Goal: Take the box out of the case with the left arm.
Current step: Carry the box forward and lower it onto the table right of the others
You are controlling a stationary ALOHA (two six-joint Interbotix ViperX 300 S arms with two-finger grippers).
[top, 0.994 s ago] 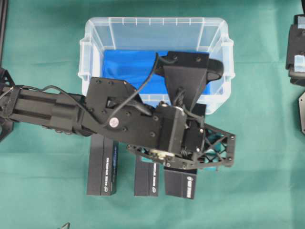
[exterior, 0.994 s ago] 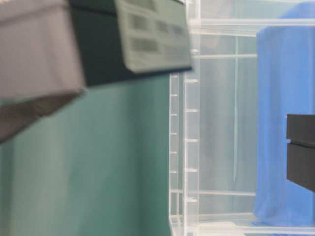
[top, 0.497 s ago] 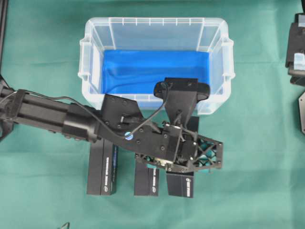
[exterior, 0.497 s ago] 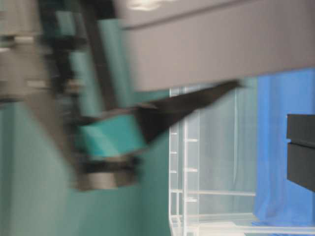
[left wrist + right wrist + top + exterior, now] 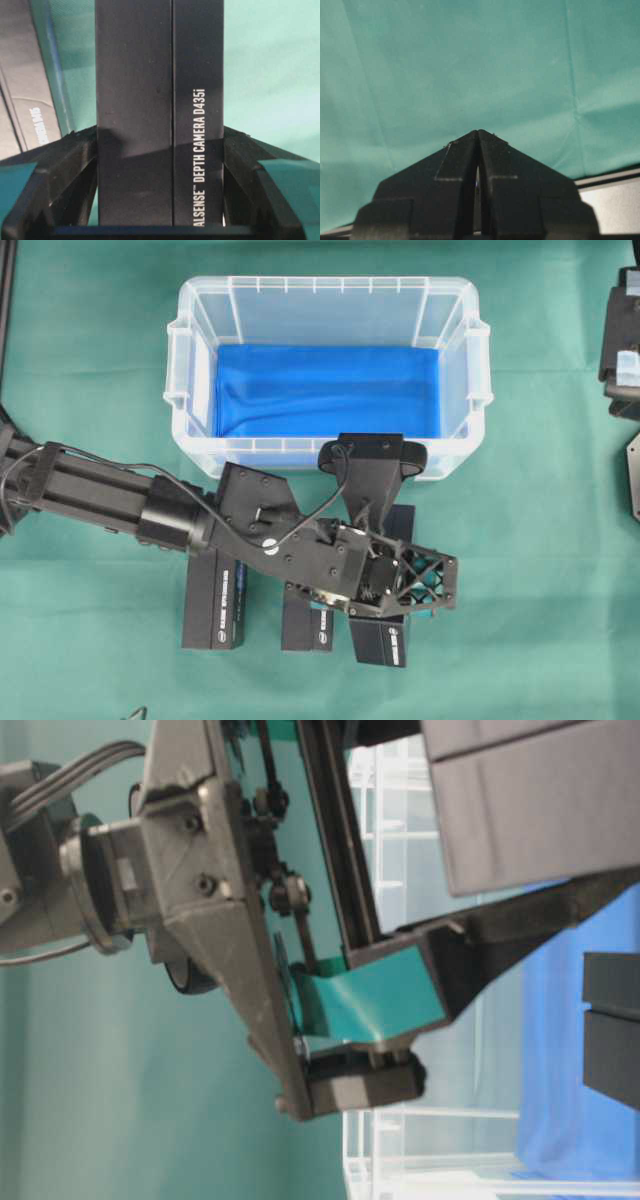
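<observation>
The left gripper (image 5: 385,615) is pinching a black box (image 5: 381,638), with the box sitting between the two teal finger pads (image 5: 375,1002) in the wrist view, so the jaws are standing partway apart at about the box's width. White print on the box is reading "DEPTH CAMERA D435i". The box is outside the case (image 5: 327,300) now, over the green cloth (image 5: 90,640) just in front of the case's near wall, toward its right end. Whether it's resting on the cloth or hanging just above, I can't tell.

The right gripper (image 5: 478,145) is sitting with its fingers pressed together and gripping nothing, pointing at bare green cloth. From overhead it's parked at the right edge of the desk.

The clear case is lying toward the far edge of the desk, and the only thing showing inside it is the blue sheet (image 5: 320,390) covering its bottom.

Counting black boxes from overhead: three. The held one, a middle box (image 5: 305,630) just left of it, and a longer left box (image 5: 213,605) beside that, all lined up along the near wall of the case with the left arm (image 5: 110,498) reaching over them
</observation>
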